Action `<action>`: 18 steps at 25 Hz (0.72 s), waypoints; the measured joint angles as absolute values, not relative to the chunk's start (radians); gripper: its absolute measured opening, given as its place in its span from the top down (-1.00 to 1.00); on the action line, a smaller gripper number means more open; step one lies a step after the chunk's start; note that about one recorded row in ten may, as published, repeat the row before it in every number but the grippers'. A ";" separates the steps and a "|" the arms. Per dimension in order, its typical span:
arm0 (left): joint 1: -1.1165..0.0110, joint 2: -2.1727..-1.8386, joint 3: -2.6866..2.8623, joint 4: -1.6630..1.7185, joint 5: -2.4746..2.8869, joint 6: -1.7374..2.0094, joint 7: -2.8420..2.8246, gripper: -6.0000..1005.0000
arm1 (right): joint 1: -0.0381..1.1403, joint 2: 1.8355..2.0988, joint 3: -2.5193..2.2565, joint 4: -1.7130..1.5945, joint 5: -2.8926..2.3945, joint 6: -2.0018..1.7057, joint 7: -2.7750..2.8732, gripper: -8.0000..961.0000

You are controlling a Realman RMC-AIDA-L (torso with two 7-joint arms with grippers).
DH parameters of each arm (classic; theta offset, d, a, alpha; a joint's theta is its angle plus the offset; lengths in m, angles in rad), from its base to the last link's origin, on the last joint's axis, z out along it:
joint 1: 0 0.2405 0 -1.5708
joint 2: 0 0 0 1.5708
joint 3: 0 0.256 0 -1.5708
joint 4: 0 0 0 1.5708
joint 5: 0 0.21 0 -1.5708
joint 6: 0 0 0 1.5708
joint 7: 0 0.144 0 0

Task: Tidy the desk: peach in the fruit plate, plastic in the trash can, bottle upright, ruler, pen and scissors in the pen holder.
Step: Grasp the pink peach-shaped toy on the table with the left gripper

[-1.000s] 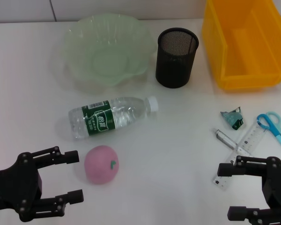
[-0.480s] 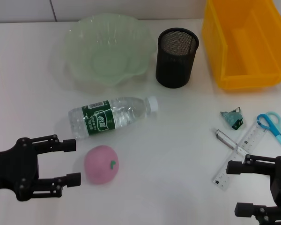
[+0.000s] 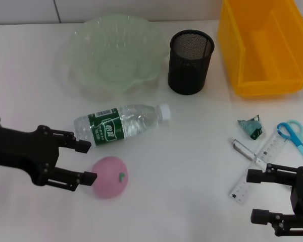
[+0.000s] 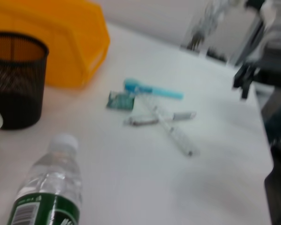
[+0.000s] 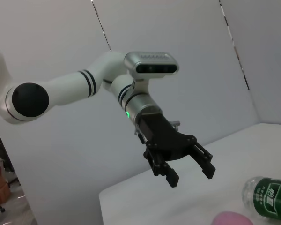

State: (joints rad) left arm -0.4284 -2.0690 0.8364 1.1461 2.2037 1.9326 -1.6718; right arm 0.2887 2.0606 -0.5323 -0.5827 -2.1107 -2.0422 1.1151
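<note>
A pink peach point(image 3: 109, 176) lies on the white desk, and my left gripper point(image 3: 87, 162) stands open just to its left, fingertips close to it but not around it. Behind the peach, the water bottle point(image 3: 118, 125) lies on its side. At the right lie the teal plastic scrap point(image 3: 251, 127), the pen point(image 3: 244, 149), the clear ruler point(image 3: 262, 156) and the blue scissors point(image 3: 296, 135). My right gripper point(image 3: 254, 196) hangs open near the ruler's near end, holding nothing. The right wrist view shows the left gripper point(image 5: 191, 176) open, with the bottle point(image 5: 269, 199) and peach point(image 5: 232, 219) below it.
The green fruit plate point(image 3: 86, 75) sits at the back left, the black mesh pen holder point(image 3: 190, 61) in the middle back, and the yellow bin point(image 3: 262, 85) at the back right. In the left wrist view the pen holder point(image 4: 16, 79) and bin point(image 4: 51, 42) stand beyond the bottle point(image 4: 49, 192).
My left gripper has moved right and forward, up to the peach's left side, still open. The right gripper has barely shifted. No object has moved.
</note>
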 joint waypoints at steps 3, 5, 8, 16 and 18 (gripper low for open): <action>-0.457 -2.071 0.907 1.195 2.245 1.911 -1.728 -0.56 | 0.294 2.058 -0.526 -0.585 -2.110 -2.042 1.118 -0.60; -0.465 -2.072 0.954 1.216 2.258 1.893 -1.746 -0.56 | 0.298 2.057 -0.523 -0.584 -2.109 -2.040 1.119 -0.60; -0.480 -2.072 1.056 1.235 2.303 1.821 -1.768 -0.56 | 0.313 2.056 -0.521 -0.579 -2.109 -2.037 1.121 -0.60; -0.501 -2.074 1.263 1.228 2.340 1.650 -1.802 -0.56 | 0.326 2.054 -0.520 -0.579 -2.109 -2.034 1.133 -0.60; -0.502 -2.074 1.279 1.224 2.343 1.640 -1.802 -0.55 | 0.330 2.054 -0.512 -0.583 -2.109 -2.034 1.135 -0.60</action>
State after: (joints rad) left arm -0.5016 -2.0739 1.2785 1.2241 2.3431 1.6398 -1.8023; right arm 0.3299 2.0536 -0.5120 -0.5828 -2.1089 -2.0340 1.1354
